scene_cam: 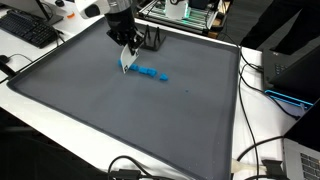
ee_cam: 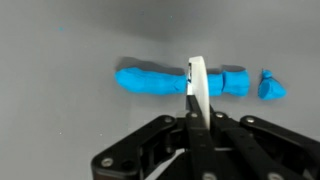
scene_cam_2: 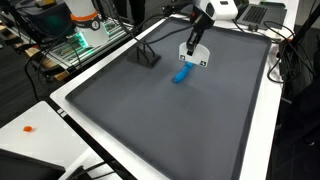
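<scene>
End effector (ee_cam: pixel 197 112) clamped on a white blade (ee_cam: pixel 198 78) above the blue roll (ee_cam: pixel 155 80)
Lumpy, bright blue; a small piece (ee_cam: pixel 271 87) lies just beside one end

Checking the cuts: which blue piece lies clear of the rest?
The small chunk at the wrist view's right; a gap isolates it, while the long roll meets the white blade.

surface: dark grey mat (scene_cam: pixel 120 120) on white-rimmed table (scene_cam: pixel 241 100) | on mat: blue roll (ee_cam: pixel 155 80) lying flat; small blue piece (ee_cam: pixel 270 87) just beside one end | black stand (scene_cam_2: pixel 147 55) near mat's edge
</scene>
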`<state>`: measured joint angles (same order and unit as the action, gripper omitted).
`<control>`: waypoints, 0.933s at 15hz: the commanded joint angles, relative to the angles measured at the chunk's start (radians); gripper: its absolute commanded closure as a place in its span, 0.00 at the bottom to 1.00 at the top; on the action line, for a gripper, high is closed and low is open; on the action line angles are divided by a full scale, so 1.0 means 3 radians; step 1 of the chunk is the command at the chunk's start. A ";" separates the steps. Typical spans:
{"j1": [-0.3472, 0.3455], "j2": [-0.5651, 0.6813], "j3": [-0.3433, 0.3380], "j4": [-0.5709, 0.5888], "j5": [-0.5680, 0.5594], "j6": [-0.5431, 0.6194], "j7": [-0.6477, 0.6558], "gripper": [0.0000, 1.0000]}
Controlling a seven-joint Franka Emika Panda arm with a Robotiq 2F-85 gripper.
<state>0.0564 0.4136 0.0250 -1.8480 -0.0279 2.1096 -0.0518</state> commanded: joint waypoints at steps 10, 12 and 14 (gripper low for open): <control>-0.0063 -0.0001 -0.0089 -0.0034 -0.0153 -0.0033 0.0005 0.99; -0.0070 0.0016 -0.0088 -0.0051 -0.0142 -0.0022 0.0008 0.99; -0.0074 0.0034 -0.0086 -0.0067 -0.0138 -0.0012 0.0007 0.99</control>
<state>0.0430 0.4217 -0.0049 -1.8496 -0.0595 2.1076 -0.0518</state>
